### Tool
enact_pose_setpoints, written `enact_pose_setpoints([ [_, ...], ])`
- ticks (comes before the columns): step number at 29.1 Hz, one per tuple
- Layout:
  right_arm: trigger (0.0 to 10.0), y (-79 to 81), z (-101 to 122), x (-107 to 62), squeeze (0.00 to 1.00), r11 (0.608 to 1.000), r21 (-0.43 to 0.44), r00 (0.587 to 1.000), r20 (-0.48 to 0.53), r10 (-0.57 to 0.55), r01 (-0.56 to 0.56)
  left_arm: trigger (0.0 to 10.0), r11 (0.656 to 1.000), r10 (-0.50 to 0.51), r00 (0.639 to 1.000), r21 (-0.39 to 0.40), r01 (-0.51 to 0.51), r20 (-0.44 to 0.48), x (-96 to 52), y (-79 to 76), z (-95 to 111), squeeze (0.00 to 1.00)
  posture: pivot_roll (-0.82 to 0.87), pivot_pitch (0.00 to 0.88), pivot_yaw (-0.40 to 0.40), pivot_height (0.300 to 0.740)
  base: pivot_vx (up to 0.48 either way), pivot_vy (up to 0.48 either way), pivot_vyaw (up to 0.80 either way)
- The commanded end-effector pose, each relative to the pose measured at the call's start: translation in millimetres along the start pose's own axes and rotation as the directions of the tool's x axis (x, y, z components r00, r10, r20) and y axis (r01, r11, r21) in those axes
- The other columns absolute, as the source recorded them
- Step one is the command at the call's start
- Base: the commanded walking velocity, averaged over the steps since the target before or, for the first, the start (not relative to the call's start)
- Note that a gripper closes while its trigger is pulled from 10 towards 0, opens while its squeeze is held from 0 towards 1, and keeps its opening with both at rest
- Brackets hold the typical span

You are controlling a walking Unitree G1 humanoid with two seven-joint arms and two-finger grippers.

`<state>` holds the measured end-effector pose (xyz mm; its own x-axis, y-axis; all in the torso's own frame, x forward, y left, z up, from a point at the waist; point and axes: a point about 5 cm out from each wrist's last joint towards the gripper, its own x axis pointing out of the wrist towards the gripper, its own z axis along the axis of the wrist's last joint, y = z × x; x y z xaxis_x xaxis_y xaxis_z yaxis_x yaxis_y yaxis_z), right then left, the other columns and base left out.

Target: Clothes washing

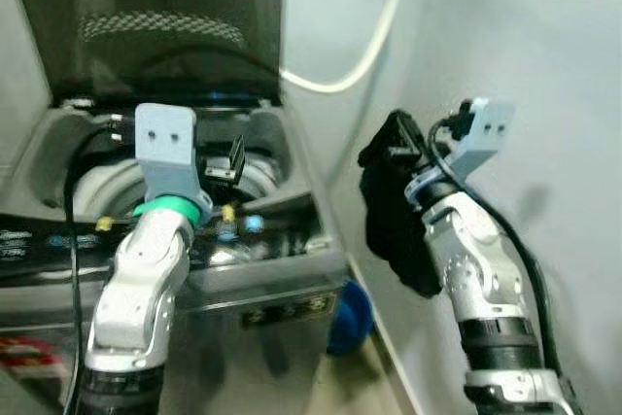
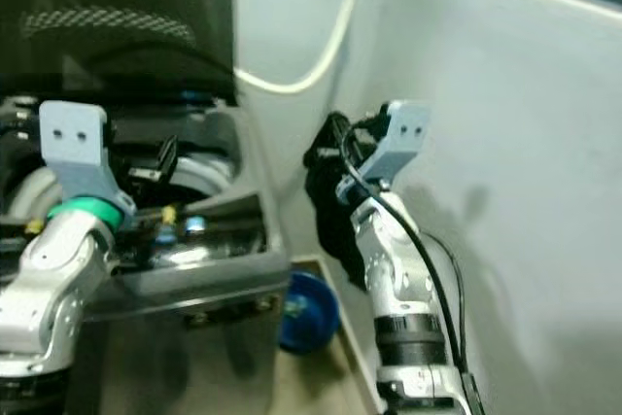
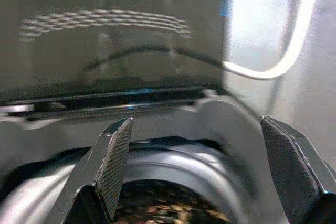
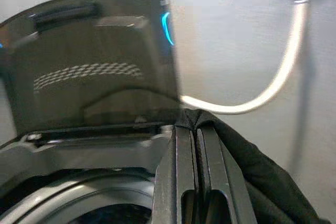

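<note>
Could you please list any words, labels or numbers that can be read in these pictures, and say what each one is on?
No text can be read.
Label on the front of the washing machine, a dark plate with pale marks: too blurred to read.
Control panel at the machine's near edge: faint pale marks, unreadable.
Red and white sticker low on the machine's front: blurred, unreadable.
</note>
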<state>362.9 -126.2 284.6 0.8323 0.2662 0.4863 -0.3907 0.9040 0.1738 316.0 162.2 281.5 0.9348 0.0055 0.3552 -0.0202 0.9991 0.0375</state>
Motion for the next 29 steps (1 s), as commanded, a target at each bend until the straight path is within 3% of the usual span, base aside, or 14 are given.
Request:
enact_pose_setpoints([
  [1, 10.0, 1.2, -1, -0.8, 0.0, 1.0, -0.008, 1.0, 0.0, 0.004, -0.004, 10.0, 1.0, 0.003, 1.0, 0.01, -0.003, -0.009, -1.5, 1.1, -2, 0.0, 0.06, 0.025, -0.028, 0.74, 0.0, 0.48, 0.0],
  [5, 10.0, 0.8, -1, -0.9, 0.0, 1.0, -0.008, 1.0, -0.002, 0.002, -0.002, 10.0, 1.0, 0.009, 1.0, 0.023, -0.009, -0.024, -1.2, 3.1, -3, 0.0, 0.06, 0.022, -0.027, 0.74, 0.0, 0.454, 0.0],
  [8, 10.0, 0.7, -1, -0.9, 0.0, 1.0, -0.007, 1.0, -0.002, 0.003, -0.003, 10.0, 0.998, 0.028, 0.999, 0.062, -0.026, -0.038, -0.6, 6.0, -5, 0.0, 0.06, 0.023, -0.027, 0.74, 0.0, 0.0, 0.0],
  [20, 10.0, 1.2, -3, -0.5, 0.0, 1.0, -0.004, 1.0, -0.006, 0.008, -0.008, 10.0, 0.998, 0.035, 0.998, 0.051, -0.032, -0.053, -0.4, 8.2, -7, 0.0, 0.06, 0.037, -0.028, 0.74, 0.0, 0.0, 0.0],
  [24, 10.0, 2.0, -4, -0.5, 0.0, 1.0, -0.003, 1.0, -0.011, 0.012, -0.012, 10.0, 0.995, 0.048, 0.995, 0.09, -0.04, -0.089, -0.2, 9.6, -12, 0.0, 0.06, 0.038, -0.027, 0.74, 0.0, -0.411, 0.0],
  [29, 10.0, 2.4, -4, -0.6, 0.0, 1.0, -0.008, 1.0, -0.014, 0.018, -0.018, 10.0, 0.996, 0.054, 0.995, 0.071, -0.048, -0.085, 0.1, 10.4, -11, 0.0, 0.06, 0.039, -0.027, 0.74, 0.0, -0.288, 0.0],
])
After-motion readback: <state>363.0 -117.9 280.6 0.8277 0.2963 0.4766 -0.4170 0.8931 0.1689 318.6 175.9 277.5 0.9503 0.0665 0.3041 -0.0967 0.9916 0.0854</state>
